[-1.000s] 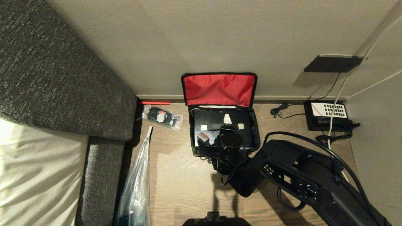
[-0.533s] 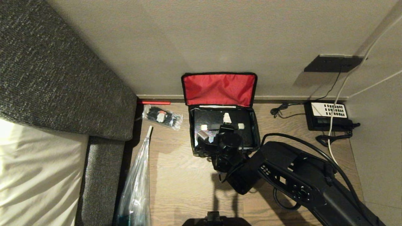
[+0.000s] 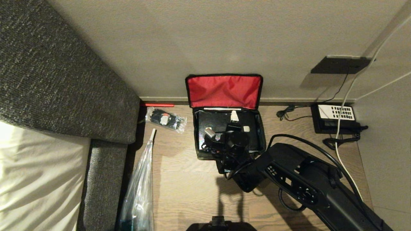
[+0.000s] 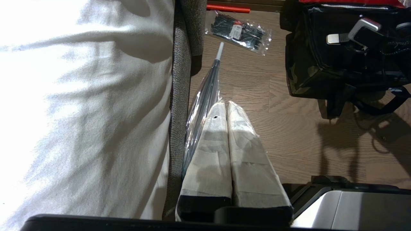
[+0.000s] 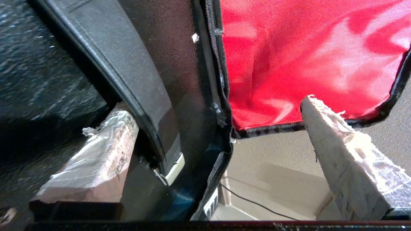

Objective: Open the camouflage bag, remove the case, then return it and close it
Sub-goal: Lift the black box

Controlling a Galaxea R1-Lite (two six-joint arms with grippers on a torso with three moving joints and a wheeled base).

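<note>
Case point(image 3: 221, 130) sat inside camouflage bag point(image 3: 261, 134), frame centre, handle point(image 5: 128, 83) running left-right. My right tool point(image 3: 231, 123) hung directly above, spread wide, one finger point(image 5: 96, 160) beside handle. Left tool point(image 4: 224, 109) pressed together, lower left.

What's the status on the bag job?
Right gripper open over case handle. Left gripper shut, parked. Case inside camouflage bag, lid up. Nothing in the way.
</note>
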